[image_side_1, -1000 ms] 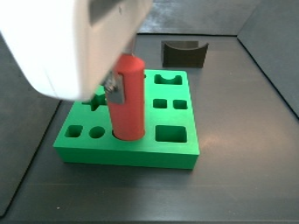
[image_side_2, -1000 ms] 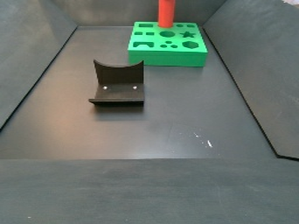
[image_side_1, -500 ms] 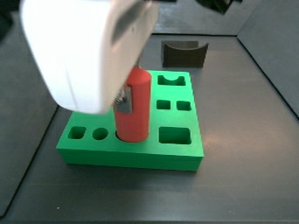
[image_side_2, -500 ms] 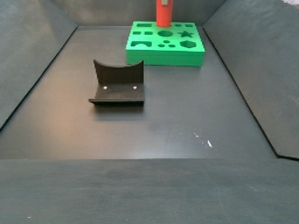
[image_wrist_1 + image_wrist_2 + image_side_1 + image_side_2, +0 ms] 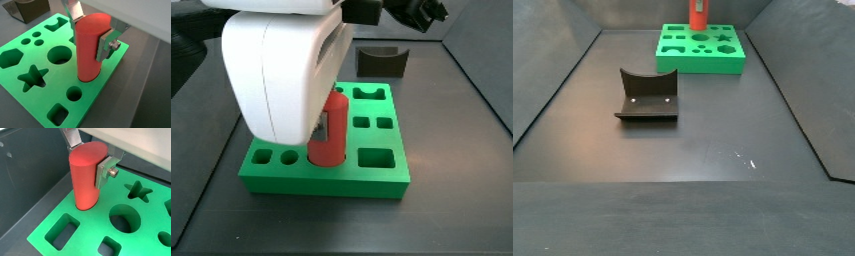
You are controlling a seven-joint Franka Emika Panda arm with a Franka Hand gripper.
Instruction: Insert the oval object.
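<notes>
The oval object is a smooth red peg point(image 5: 89, 55), standing upright with its lower end in a hole of the green block point(image 5: 100, 107). It shows in both wrist views point(image 5: 85, 183) and both side views point(image 5: 330, 138) point(image 5: 698, 14). My gripper point(image 5: 91, 31) is shut on the peg's upper part, one silver finger point(image 5: 105, 172) on each flat side. In a side view the gripper's white body covers the peg's top point(image 5: 323, 118). The block point(image 5: 90, 223) has several differently shaped holes, among them a star point(image 5: 31, 78) and a round one point(image 5: 60, 54).
A dark arch-shaped block point(image 5: 647, 95) stands on the dark floor away from the green block point(image 5: 700, 62); it also shows behind the block point(image 5: 381, 60). Dark walls enclose the floor on all sides.
My gripper has moved down with the red peg. The peg now stands lower in the green block, with less of it showing above the top face.
</notes>
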